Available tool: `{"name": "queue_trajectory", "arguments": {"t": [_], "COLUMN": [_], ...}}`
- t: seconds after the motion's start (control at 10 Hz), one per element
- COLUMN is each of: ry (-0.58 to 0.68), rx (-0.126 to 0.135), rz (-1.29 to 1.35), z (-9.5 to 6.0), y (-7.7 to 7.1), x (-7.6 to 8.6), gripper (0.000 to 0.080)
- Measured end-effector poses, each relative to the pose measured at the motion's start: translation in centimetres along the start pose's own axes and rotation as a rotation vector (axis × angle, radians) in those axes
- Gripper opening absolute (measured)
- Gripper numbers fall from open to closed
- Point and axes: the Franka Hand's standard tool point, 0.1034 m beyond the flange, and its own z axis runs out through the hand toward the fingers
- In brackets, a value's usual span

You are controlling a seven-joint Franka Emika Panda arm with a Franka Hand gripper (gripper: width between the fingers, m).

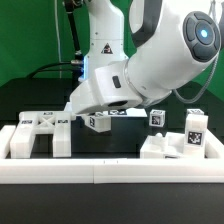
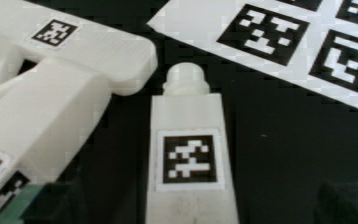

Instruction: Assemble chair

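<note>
In the wrist view a long white chair leg (image 2: 192,150) with a rounded tip and a black-and-white tag lies on the black table, straight between my fingers. My gripper (image 2: 194,203) is open, one dark finger (image 2: 41,204) on each side of the leg, with a gap to it on both sides. Chunky white chair pieces (image 2: 60,90) with a tag lie beside the leg. In the exterior view my gripper (image 1: 96,113) is low over the table at a small tagged piece (image 1: 98,122). A large white chair piece (image 1: 40,132) stands at that view's left.
The marker board (image 2: 274,30) lies beyond the leg's tip in the wrist view. Several tagged white pieces (image 1: 178,140) stand at the exterior view's right. A long white border rail (image 1: 110,170) runs along the front.
</note>
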Motion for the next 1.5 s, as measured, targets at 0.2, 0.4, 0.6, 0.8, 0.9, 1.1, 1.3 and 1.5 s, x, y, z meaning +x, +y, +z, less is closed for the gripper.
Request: {"name": "queue_trajectory", "arguments": {"t": [0.2,0.4,0.6,0.8,0.9,1.1,1.3,1.5], "ry": [0.0,-0.001,-0.006,0.004,0.009,0.007,0.007,0.009], "rx": [0.002,0.003,0.005,0.005,0.003,0.002,0.002,0.003], "rz": [-0.009,-0.009,-0.01,-0.011,-0.011,-0.012,-0.012,-0.011], "z": [0.1,0.2,0.6,1.3,1.7,2.0,2.3,2.4], "y": [0.2,0.2,0.2,0.4,0.4,0.4,0.4,0.5], "x": [0.0,0.0,0.1,0.6,0.9,1.2,1.3,1.4], "gripper": [0.0649,0.0649,0.0649,0.0649,0.0649,0.0649,0.0649,0.0649]}}
